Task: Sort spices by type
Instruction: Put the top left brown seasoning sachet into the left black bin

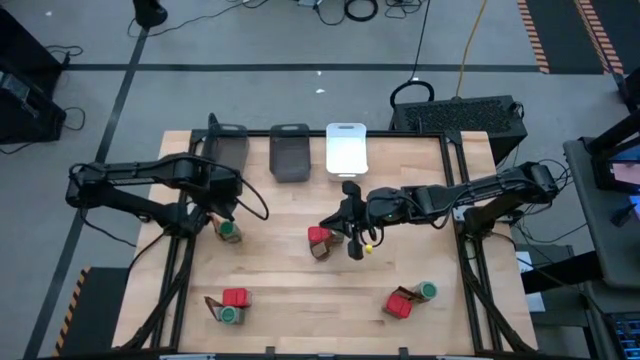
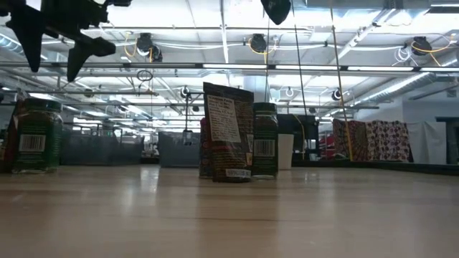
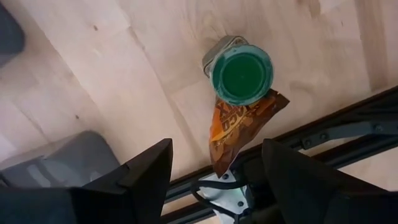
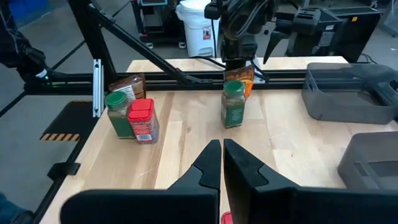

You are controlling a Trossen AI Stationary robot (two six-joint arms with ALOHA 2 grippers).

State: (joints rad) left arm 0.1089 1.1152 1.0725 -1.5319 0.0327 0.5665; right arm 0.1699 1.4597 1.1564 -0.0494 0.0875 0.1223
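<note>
A pale wooden surface on a black frame stands on a grey workshop floor strewn with cables. Along the surface's far edge three bins sit in a row: two dark grey rectangular plastic bins and one white rectangular bin, none with any spice visible in it, so the sorting looks barely begun.

The spices are still in four mixed clusters. Near the left edge, a round green-lidded jar stands upright, touching a flat orange-brown foil packet. At the middle is a red boxy tin with a brown packet. Toward the near-left corner a red tin, green-lidded jar and brown packet huddle together, and toward the near-right corner there is a similar group.

The left pincer hovers directly above the left-edge jar, its fingers spread wide with nothing between them. I judge this a line-up for a top-down grasp, the spread suiting the lid's width.

The right pincer hovers high over the middle cluster, fingers pressed together on nothing, apparently waiting.
</note>
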